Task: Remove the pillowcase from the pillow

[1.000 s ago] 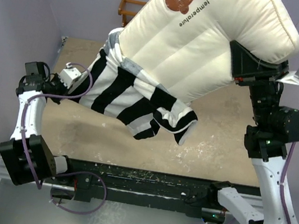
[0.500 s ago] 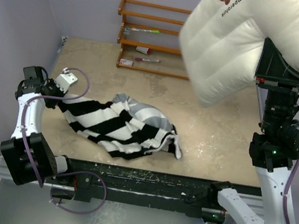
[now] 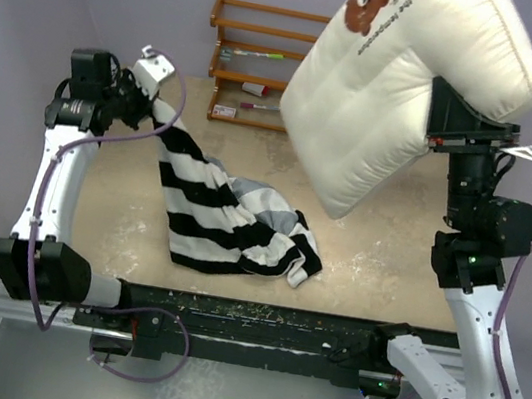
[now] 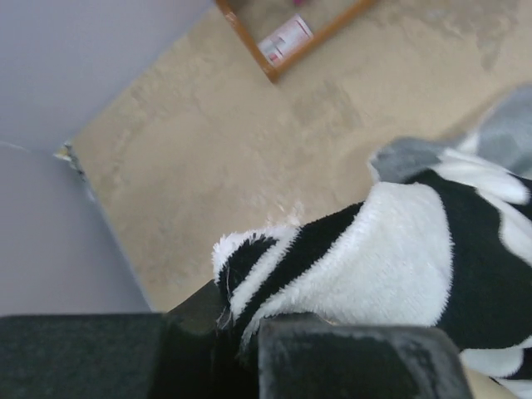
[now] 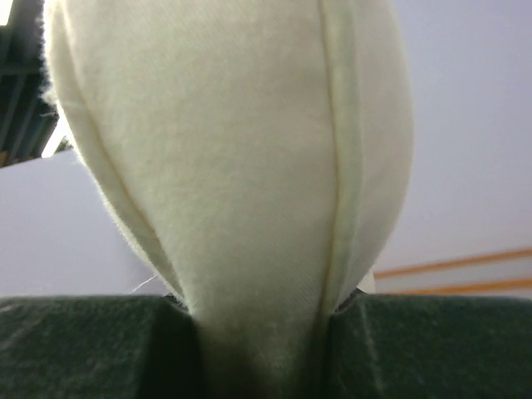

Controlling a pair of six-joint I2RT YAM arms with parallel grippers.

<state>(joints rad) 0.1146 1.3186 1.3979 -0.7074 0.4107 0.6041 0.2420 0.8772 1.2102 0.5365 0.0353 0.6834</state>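
The cream pillow with a brown bear print hangs high at the right, free of its cover. My right gripper is shut on its edge, and the right wrist view shows the cream fabric pinched between the dark fingers. The black-and-white striped pillowcase drapes from my raised left gripper down onto the table, its lower part heaped at centre. The left gripper is shut on a striped corner.
A wooden rack with small items stands at the back of the beige table. Purple walls close the left side and the back. The black rail with the arm bases runs along the near edge.
The pillow came out of the pillowcase and stays lifted at the right. The left gripper has since risen and moved back, pulling one end of the pillowcase up off the table.
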